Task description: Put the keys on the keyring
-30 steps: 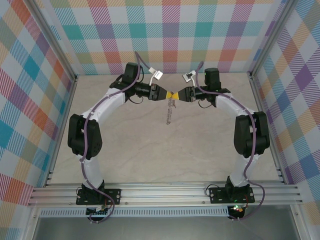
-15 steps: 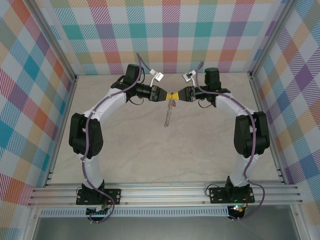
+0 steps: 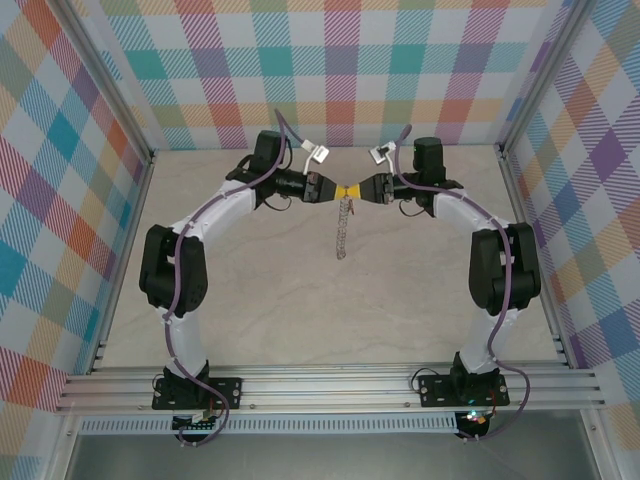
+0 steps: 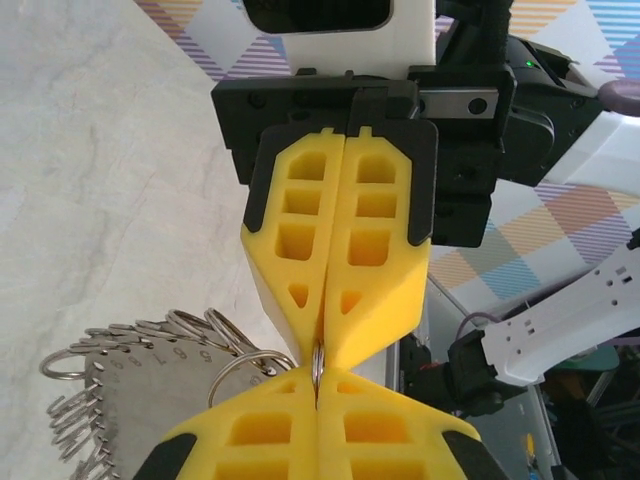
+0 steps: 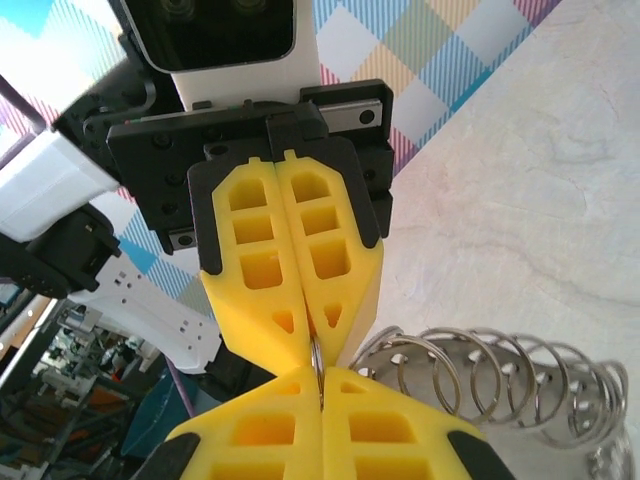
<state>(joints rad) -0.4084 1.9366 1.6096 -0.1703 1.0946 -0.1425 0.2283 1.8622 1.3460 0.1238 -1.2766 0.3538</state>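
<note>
The keyring point(image 3: 343, 230) hangs clamped by left pincer point(image 3: 342, 190) and right pincer point(image 3: 354, 190).

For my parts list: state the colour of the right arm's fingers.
Bright yellow; the fingers show best in the left wrist view.

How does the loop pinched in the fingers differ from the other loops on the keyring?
The pinched loop sits edge-on, clamped between yellow fingers; the other loops dangle free beside them. The pinched loop is mostly hidden, while the other loops show as a full row. All are thin silver wire rings.
</note>
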